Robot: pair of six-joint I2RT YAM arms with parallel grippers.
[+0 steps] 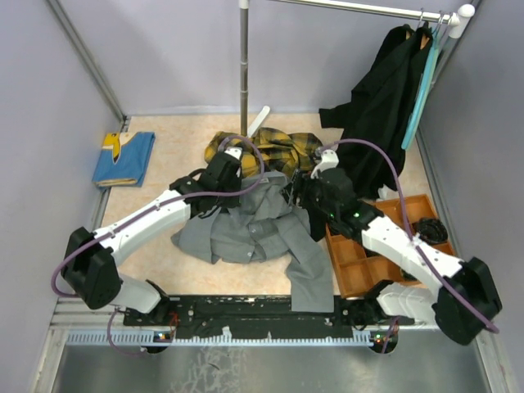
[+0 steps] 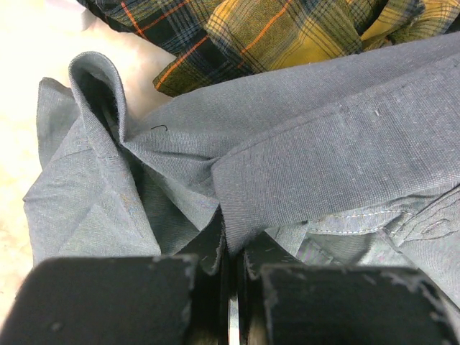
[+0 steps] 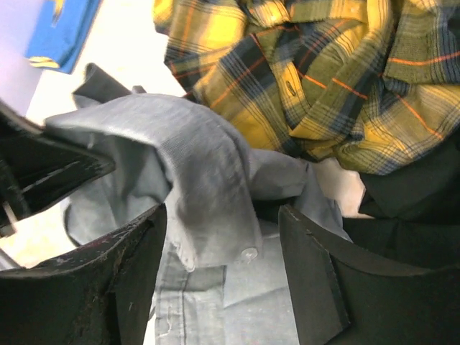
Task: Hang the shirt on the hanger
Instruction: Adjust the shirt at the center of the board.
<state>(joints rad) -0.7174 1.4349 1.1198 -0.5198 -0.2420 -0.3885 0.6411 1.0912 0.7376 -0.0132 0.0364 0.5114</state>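
Note:
A grey button shirt [image 1: 246, 225] lies crumpled on the table between my arms. My left gripper [image 1: 244, 182] is shut on a fold of its collar band; the left wrist view shows the cloth [image 2: 323, 144] pinched between the closed fingers of that gripper [image 2: 231, 248]. My right gripper [image 1: 299, 193] is open, and in its wrist view [image 3: 223, 215] a buttoned collar flap of the shirt [image 3: 208, 165] hangs between the spread fingers. A teal hanger [image 1: 422, 86] hangs edge-on from the rail at the far right; its lower bar cannot be made out.
A yellow plaid shirt [image 1: 262, 147] lies just behind the grey one. A black garment [image 1: 381, 106] hangs from the rail at right. An orange divided bin [image 1: 385, 246] sits under my right arm. A blue cloth [image 1: 123, 157] lies far left. A rack pole [image 1: 244, 65] stands mid-back.

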